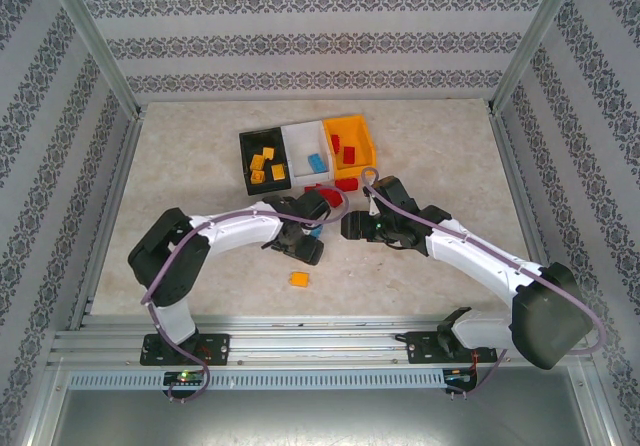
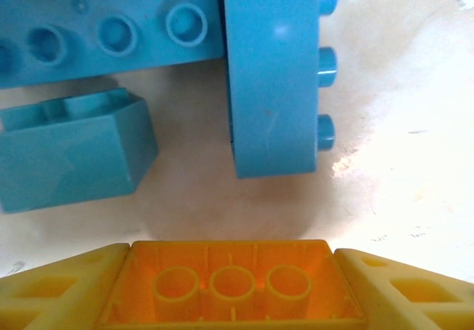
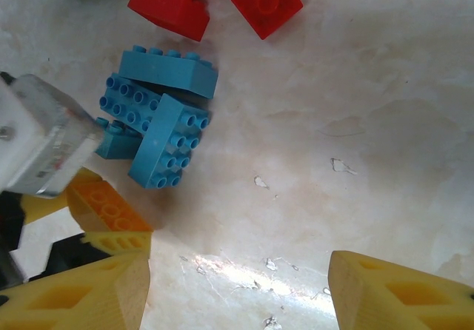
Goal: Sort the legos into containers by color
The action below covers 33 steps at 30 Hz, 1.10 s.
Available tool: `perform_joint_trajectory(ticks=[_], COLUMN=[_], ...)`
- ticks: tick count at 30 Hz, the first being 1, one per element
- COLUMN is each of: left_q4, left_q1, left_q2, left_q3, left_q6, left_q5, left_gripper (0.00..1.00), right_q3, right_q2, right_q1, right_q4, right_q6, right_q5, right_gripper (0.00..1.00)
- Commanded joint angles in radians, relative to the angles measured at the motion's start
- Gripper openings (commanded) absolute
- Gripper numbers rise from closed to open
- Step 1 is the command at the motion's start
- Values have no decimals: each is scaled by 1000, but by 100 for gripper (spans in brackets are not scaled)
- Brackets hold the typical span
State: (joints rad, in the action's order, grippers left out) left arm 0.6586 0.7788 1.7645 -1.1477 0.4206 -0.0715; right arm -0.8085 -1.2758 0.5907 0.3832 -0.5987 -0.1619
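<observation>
Three bins [image 1: 300,138] stand in a row far back on the surface [image 1: 190,166], with bricks [image 1: 265,163] in each. Just before them lie more bricks [image 1: 345,184]; a lone brick [image 1: 298,279] lies nearer still.

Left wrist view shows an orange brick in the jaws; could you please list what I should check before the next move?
1. Jaws of the left gripper shut squarely on the orange brick: ok.
2. Held brick lifted off the table: cannot tell.
3. Blue bricks apart from the held brick: ok.
4. Black bin, holding other orange bricks, open for the drop: ok.
5. Jaws of the right gripper open and empty: ok.
6. Room between the two grippers for the swing: cannot tell, they sit close.
</observation>
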Motion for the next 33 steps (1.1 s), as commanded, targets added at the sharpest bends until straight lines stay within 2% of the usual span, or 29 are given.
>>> perform_joint_trajectory(ticks=[1, 5, 10, 15, 19, 26, 33], left_q4=[81, 133, 187, 214, 218, 228, 219], left_q1=[-1, -58, -219, -373, -461, -519, -532], left_q2=[-87, -170, -197, -89, 71, 307, 437], left_q3=[-14, -37, -146, -356, -546, -801, -872], left_q6=[-19, -46, -110, -169, -210, -238, -234], left_q5=[38, 51, -2, -32, -46, -6, -8], left_gripper=[69, 70, 70, 70, 69, 69, 69], right_q3=[15, 22, 29, 25, 12, 18, 70], right_q2=[7, 4, -25, -78, -118, -128, -60], right_q1=[-11, -11, 0, 34, 64, 84, 97], right_q4=[-18, -27, -61, -97, -100, -92, -62], right_q6=[-10, -14, -28, -42, -42, -48, -59], right_q5=[-1, -4, -16, -17, -5, 1, 35], right_gripper=[65, 65, 65, 65, 65, 65, 66])
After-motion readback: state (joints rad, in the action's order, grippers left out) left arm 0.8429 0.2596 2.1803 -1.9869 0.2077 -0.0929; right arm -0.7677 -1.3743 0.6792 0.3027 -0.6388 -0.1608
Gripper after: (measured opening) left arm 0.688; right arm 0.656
